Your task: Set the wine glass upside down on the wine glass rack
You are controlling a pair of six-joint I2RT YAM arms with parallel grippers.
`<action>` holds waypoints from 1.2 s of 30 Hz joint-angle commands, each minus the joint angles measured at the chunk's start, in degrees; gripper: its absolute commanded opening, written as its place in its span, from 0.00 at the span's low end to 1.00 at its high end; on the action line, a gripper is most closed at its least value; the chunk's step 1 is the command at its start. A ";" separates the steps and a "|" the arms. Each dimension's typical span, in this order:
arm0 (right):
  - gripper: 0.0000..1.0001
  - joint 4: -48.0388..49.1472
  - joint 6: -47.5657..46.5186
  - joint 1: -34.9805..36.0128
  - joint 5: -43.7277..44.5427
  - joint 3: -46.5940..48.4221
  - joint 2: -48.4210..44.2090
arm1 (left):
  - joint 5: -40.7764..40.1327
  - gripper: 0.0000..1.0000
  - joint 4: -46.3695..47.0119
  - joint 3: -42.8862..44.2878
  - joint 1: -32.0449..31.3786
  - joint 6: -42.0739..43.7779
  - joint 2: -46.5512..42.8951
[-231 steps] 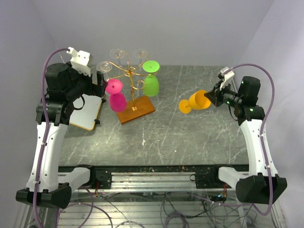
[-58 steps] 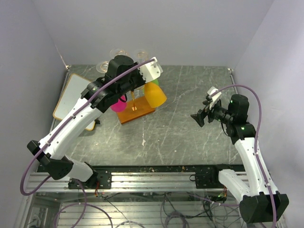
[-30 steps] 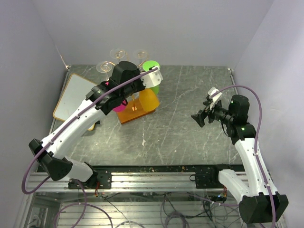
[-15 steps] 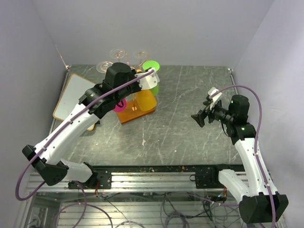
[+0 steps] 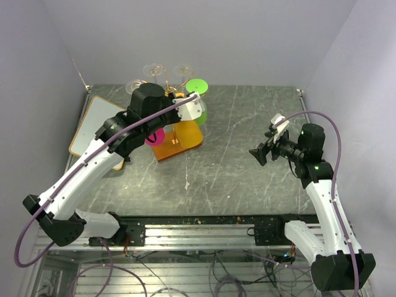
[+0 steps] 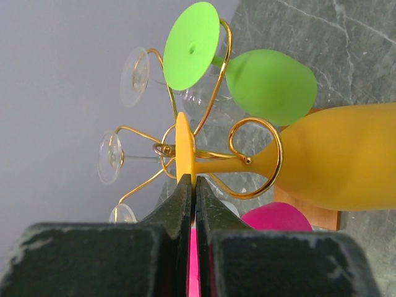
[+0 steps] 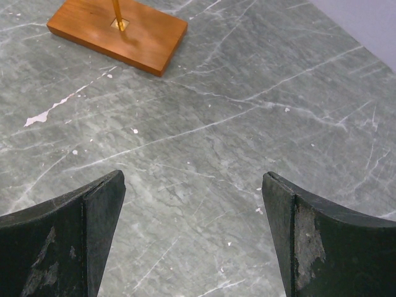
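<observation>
Yellow-orange opaque wine glass point(image 6: 346, 158)

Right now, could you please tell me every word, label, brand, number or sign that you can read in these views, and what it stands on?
No readable text appears in any view.
The wine glass rack, orange wine glass, green glass, pink glass, white board, left claw and right claw show no words, labels, brands, numbers or signs.
</observation>
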 commanded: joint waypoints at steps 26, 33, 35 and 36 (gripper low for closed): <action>0.92 0.53 -0.62 -0.90 -0.50 -0.86 0.07 | 10.00 0.07 -3.06 2.71 -0.25 4.99 -1.12; 0.92 0.55 -0.71 -0.99 -0.46 -1.04 -0.10 | 11.24 0.07 -2.80 3.07 -0.36 4.64 -0.18; 0.92 0.51 -0.77 -1.08 -0.47 -1.04 -0.11 | 11.56 0.07 -2.51 3.16 -0.51 4.15 0.26; 0.92 0.51 -0.79 -1.08 -0.44 -1.11 -0.09 | 11.68 0.07 -2.31 3.10 -0.51 3.81 0.49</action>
